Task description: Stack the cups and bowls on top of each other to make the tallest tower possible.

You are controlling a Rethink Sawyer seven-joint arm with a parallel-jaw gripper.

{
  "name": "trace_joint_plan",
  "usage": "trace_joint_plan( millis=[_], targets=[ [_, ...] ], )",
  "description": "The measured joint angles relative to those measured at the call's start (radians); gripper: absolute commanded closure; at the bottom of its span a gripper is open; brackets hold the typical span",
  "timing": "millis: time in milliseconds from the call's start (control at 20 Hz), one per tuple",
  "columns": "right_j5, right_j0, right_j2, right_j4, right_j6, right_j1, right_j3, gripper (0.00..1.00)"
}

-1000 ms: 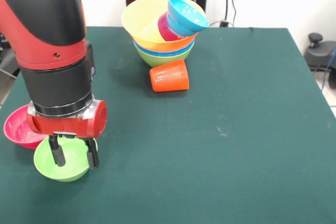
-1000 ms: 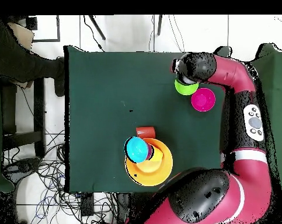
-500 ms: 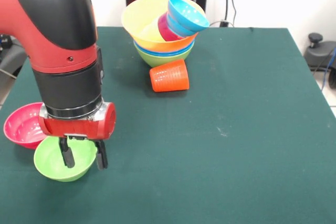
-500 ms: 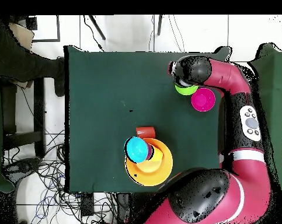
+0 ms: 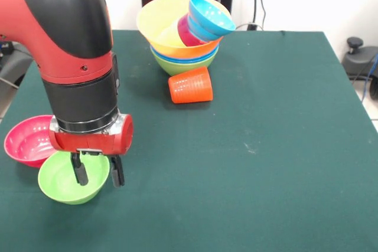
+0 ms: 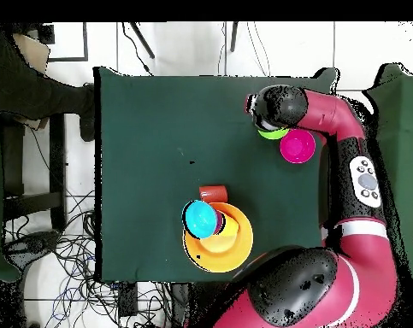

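The green-covered desk [image 5: 266,163] carries everything. The red and black arm [image 5: 71,45] comes down vertically at the front view's left, wrist pointing straight down. The tower [image 5: 180,28] of nested glossy plastic bowls stands at the far side, with a ribbed orange-red plastic cup [image 5: 190,85] lying just before it. The small pink-red bowl [image 5: 26,140] touches the small green bowl [image 5: 62,181]. The claw [image 5: 99,170] straddles the green bowl's rim, fingers parted, one inside, one outside.
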Motion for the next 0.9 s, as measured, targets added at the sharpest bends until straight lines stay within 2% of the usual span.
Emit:
trace_joint_plan(
  millis=[600, 650, 900],
  targets=[
    [0.0, -0.032, 0.0, -0.025, 0.0, 0.053, 0.015, 0.0],
    [0.0, -0.043, 0.0, -0.026, 0.0, 0.081, 0.015, 1.0],
    [-0.016, -0.055, 0.008, -0.025, 0.0, 0.075, 0.01, 1.0]
  ],
)
